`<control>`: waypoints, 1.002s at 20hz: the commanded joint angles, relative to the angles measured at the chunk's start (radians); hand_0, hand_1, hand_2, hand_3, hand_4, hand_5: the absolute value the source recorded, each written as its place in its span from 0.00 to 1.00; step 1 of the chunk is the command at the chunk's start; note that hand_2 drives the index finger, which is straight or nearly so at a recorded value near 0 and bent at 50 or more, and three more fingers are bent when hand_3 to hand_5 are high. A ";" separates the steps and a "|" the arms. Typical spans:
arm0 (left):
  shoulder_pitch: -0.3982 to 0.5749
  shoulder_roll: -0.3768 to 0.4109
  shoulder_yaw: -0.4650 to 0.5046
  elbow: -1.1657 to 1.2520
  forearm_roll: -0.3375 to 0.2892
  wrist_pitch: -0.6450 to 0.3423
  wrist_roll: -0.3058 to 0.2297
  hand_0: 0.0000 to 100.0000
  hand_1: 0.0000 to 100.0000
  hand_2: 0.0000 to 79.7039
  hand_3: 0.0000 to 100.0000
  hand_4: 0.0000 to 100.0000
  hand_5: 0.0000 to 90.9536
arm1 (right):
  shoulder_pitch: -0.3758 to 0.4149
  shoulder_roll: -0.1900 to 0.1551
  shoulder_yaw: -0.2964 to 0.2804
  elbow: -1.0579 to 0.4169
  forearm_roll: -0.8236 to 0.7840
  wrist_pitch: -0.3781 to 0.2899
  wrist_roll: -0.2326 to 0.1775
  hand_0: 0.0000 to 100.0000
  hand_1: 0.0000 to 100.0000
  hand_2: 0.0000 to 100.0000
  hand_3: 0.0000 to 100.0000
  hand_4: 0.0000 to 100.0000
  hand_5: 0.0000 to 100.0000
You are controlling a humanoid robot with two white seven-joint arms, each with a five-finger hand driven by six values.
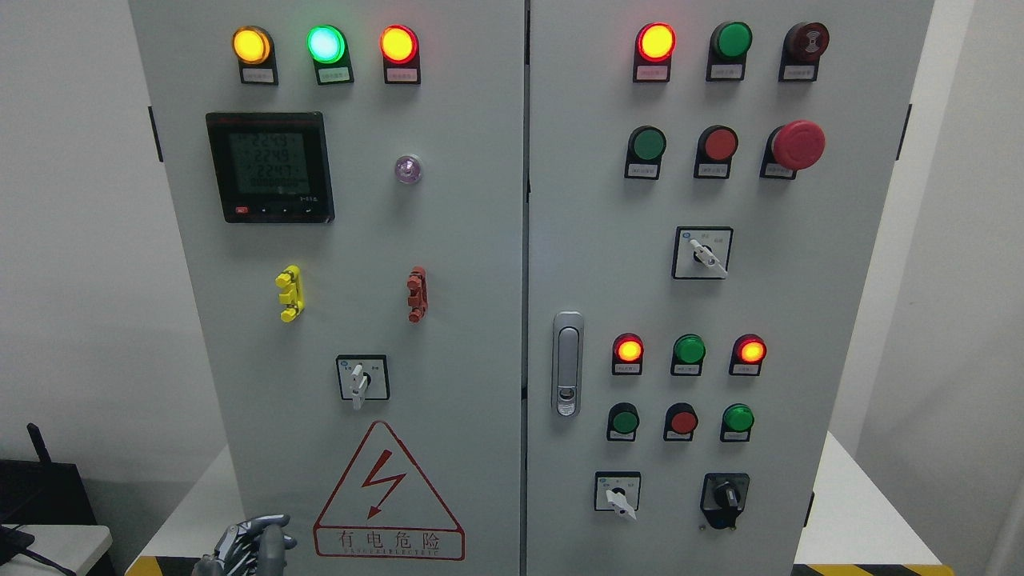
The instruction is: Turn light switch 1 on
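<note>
A grey two-door control cabinet [480,240] fills the head view. Its left door carries a white rotary selector switch [362,379] with the handle pointing down, above a red lightning warning triangle [387,496]. On the right door sit three more selectors: an upper white one [702,254], a lower white one [617,493] and a black one [725,497]. My left hand [250,546] shows at the bottom edge, low on the left door, well below and left of the left-door selector. Its fingers are relaxed and hold nothing. The right hand is out of view.
Lit lamps run along the top: yellow [251,46], green [326,44], red [398,44] and red [656,42]. A digital meter [270,166], a red mushroom stop button [798,145], a door latch [567,364] and rows of push buttons stud the doors. A white table [856,512] stands left of the cabinet.
</note>
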 commanded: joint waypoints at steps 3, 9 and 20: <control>-0.045 -0.031 -0.108 -0.029 -0.027 0.092 0.011 0.17 0.23 0.56 0.68 0.73 0.69 | 0.001 0.000 0.017 0.000 -0.025 0.000 0.000 0.12 0.39 0.00 0.00 0.00 0.00; -0.113 -0.038 -0.117 -0.028 -0.029 0.191 0.050 0.17 0.26 0.56 0.69 0.73 0.70 | -0.001 0.000 0.017 0.000 -0.025 0.000 0.000 0.12 0.39 0.00 0.00 0.00 0.00; -0.153 -0.050 -0.114 -0.029 -0.119 0.256 0.065 0.28 0.33 0.57 0.70 0.75 0.71 | -0.001 0.000 0.017 0.000 -0.025 0.000 0.000 0.12 0.39 0.00 0.00 0.00 0.00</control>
